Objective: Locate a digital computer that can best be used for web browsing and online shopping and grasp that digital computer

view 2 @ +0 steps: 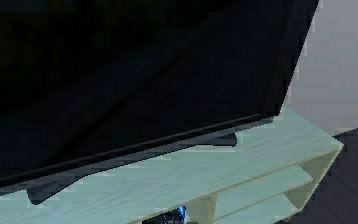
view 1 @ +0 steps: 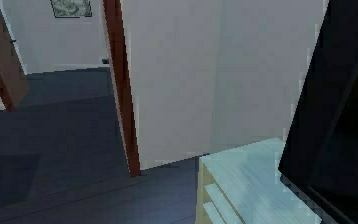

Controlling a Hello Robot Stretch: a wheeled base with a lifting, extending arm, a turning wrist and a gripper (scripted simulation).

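A large black television (view 2: pixel 137 70) stands on a pale green stand (view 2: pixel 277 150) with open shelves. A small dark bluish thing (view 2: pixel 173 213) lies under the stand's top at the arm side view's bottom edge; you cannot tell what it is. In the forward view, a white wall (view 1: pixel 207 70), a red-brown door frame (view 1: pixel 122 85) and dark floor (view 1: pixel 47 140) lie ahead. You cannot tell the gripper's state or where the computer is.

- Ahead, we look slightly down over dark floor (view 1: pixel 47 140) toward a white wall (view 1: pixel 187 70) and red-brown door frame (view 1: pixel 122 90).
- Sideways, we sit very close to a black television (view 2: pixel 127 80) on its pale stand (view 2: pixel 277 150).
- Both views share that television and stand.
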